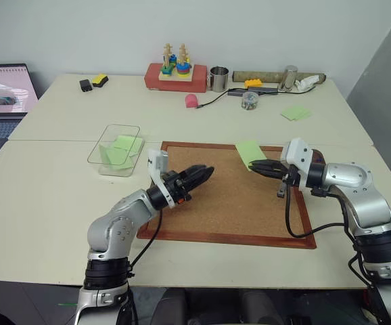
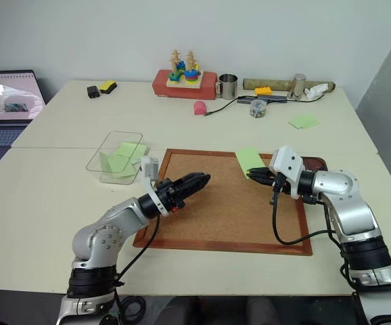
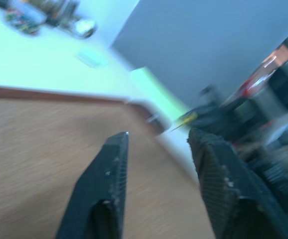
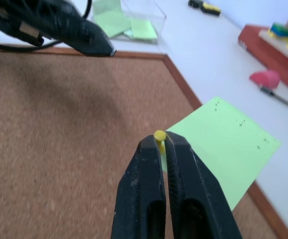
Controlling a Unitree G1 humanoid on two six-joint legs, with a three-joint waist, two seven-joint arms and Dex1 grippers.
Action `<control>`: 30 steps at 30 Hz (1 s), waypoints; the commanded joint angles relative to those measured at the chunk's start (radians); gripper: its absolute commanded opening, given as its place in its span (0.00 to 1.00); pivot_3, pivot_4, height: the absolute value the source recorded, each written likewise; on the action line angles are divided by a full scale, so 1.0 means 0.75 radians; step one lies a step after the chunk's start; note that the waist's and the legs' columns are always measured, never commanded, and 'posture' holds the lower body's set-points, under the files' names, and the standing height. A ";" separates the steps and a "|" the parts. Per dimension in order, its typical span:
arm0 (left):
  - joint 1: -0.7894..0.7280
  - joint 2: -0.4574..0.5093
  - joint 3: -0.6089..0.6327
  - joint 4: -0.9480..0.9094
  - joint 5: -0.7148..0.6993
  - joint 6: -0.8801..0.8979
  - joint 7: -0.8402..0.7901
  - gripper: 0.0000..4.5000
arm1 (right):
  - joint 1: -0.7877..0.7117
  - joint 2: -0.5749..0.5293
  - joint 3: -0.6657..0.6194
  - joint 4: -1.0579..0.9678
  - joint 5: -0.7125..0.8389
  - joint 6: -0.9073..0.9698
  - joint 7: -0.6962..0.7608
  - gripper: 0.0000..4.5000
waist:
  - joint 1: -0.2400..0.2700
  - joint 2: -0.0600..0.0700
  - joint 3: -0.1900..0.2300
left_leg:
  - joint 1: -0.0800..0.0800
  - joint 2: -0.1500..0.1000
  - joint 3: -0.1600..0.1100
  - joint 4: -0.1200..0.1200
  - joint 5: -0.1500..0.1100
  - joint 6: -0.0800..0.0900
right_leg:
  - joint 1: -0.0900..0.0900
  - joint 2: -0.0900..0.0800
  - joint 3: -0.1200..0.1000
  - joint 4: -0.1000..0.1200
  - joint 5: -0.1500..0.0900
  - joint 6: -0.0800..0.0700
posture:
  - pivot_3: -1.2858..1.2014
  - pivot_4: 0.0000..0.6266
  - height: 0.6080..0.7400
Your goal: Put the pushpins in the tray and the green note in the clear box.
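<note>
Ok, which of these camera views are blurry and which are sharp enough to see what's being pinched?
The left wrist view is smeared, its two black fingers fairly sharp but the brown cork board streaked; the right wrist view is crisp, showing the right end effector shut on a tiny yellow-headed pushpin over the light green paper note; both head views are evenly lit, with only soft shadows.

The cork board point(image 1: 233, 196) is speckled tan inside a reddish-brown wooden frame. Over its far part hangs a light green note point(image 4: 222, 146), dotted with tiny dark pinholes. Over the board, black fingers point(image 4: 183, 199) with a fine cross-hatched texture pinch a yellow-headed pushpin point(image 4: 159, 136). Left of the board, a clear box point(image 1: 114, 150) holds more pale green sheets. The table point(image 1: 53, 203) under the board is plain cream.
</note>
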 commanded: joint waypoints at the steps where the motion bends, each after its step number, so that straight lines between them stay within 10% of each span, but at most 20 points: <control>1: -0.036 -0.059 0.047 -0.026 -0.154 0.070 0.111 0.70 | -0.024 -0.001 -0.014 -0.073 0.001 -0.057 -0.010 0.00 | 0.000 -0.003 0.002 | 0.000 0.000 0.000 0.000 0.000 0.000 | 0.000 0.000 0.000 0.000 0.000 0.000 | 0.52 0.24 1.00; 14: -0.168 -0.208 0.015 0.115 -0.221 0.043 0.250 0.80 | -0.010 -0.036 0.046 -0.221 -0.050 -0.119 0.011 0.00 | 0.002 -0.004 0.003 | 0.000 -0.002 0.000 0.001 0.000 -0.001 | 0.000 0.001 0.000 0.000 0.000 -0.001 | 0.52 0.24 1.00; 30: -0.177 -0.188 -0.031 0.146 -0.187 0.010 0.233 0.17 | 0.003 -0.010 0.120 -0.275 -0.063 -0.144 -0.010 0.00 | 0.003 -0.004 0.003 | 0.000 -0.002 0.000 0.001 0.000 -0.001 | 0.000 0.001 0.000 0.000 0.001 -0.001 | 0.52 0.24 1.00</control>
